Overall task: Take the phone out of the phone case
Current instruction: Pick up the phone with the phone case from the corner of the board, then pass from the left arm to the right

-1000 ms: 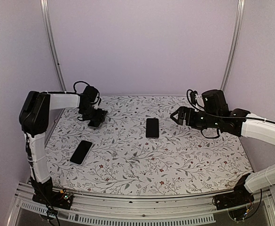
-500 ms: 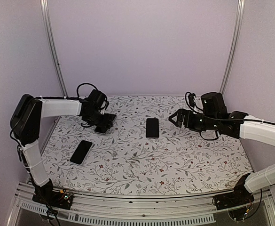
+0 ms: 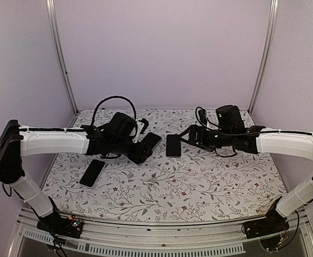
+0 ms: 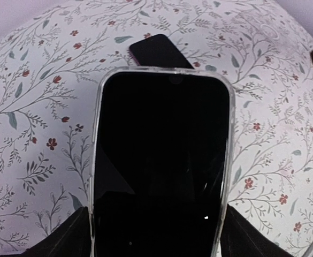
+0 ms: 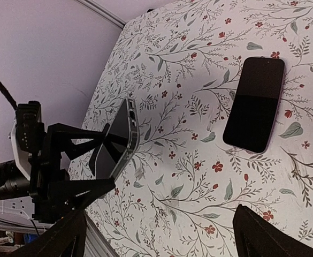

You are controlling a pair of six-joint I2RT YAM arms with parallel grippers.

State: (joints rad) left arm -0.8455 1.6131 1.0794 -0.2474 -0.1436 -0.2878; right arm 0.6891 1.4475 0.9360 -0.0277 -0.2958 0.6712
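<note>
My left gripper (image 3: 141, 150) is shut on a black phone (image 4: 161, 160) that sits in the clear phone case (image 4: 96, 150). It holds the phone above the floral mat near the middle, its fingers (image 4: 65, 238) pressing on the case's long sides. The cased phone (image 5: 119, 142) stands on edge and tilted in the right wrist view, and it also shows from above (image 3: 151, 142). My right gripper (image 3: 188, 134) is open and empty. It hovers to the right of the held phone, above a bare black phone (image 3: 173, 145) lying flat on the mat.
The bare phone also shows in the right wrist view (image 5: 255, 104) and in the left wrist view (image 4: 159, 52). Another black phone (image 3: 92, 172) lies on the mat at the near left. Lavender walls with metal rails (image 3: 60, 53) close in the back and sides.
My left arm has swung from the far left to the middle, carrying the cased phone. My right gripper has moved left and towards it.
</note>
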